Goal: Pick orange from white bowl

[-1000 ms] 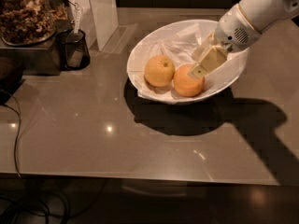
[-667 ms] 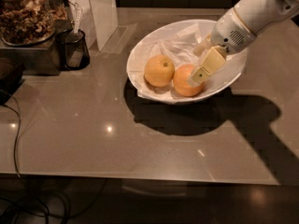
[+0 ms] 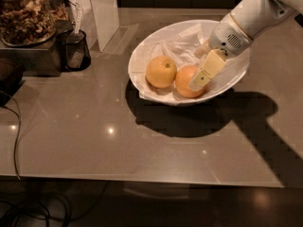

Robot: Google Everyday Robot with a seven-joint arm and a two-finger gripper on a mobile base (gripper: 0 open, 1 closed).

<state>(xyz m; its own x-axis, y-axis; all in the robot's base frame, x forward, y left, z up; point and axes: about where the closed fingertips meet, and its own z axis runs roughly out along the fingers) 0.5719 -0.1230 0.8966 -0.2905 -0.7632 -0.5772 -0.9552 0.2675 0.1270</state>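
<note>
The white bowl [image 3: 142,56] stands on the grey counter, lined with crumpled white plastic. Two fruits lie in it side by side. The orange [image 3: 185,79] is the deeper reddish one on the right. The paler yellow-orange fruit [image 3: 161,71] with a stem dimple is on the left, touching it. My gripper [image 3: 198,71] reaches into the bowl from the upper right and is open. Its near cream finger [image 3: 208,70] lies against the orange's right front side, and the other finger [image 3: 202,48] shows behind the orange. The orange rests on the bowl's bottom.
A black mesh cup [image 3: 73,48] and a glass jar of snacks [image 3: 26,13] on a metal stand sit at the far left. A white box [image 3: 102,11] stands behind them. A cable [image 3: 16,126] hangs over the counter's left front edge.
My gripper has moved down and to the left inside the bowl, so its near finger now overlaps the orange's right side. The fruits have not moved.
</note>
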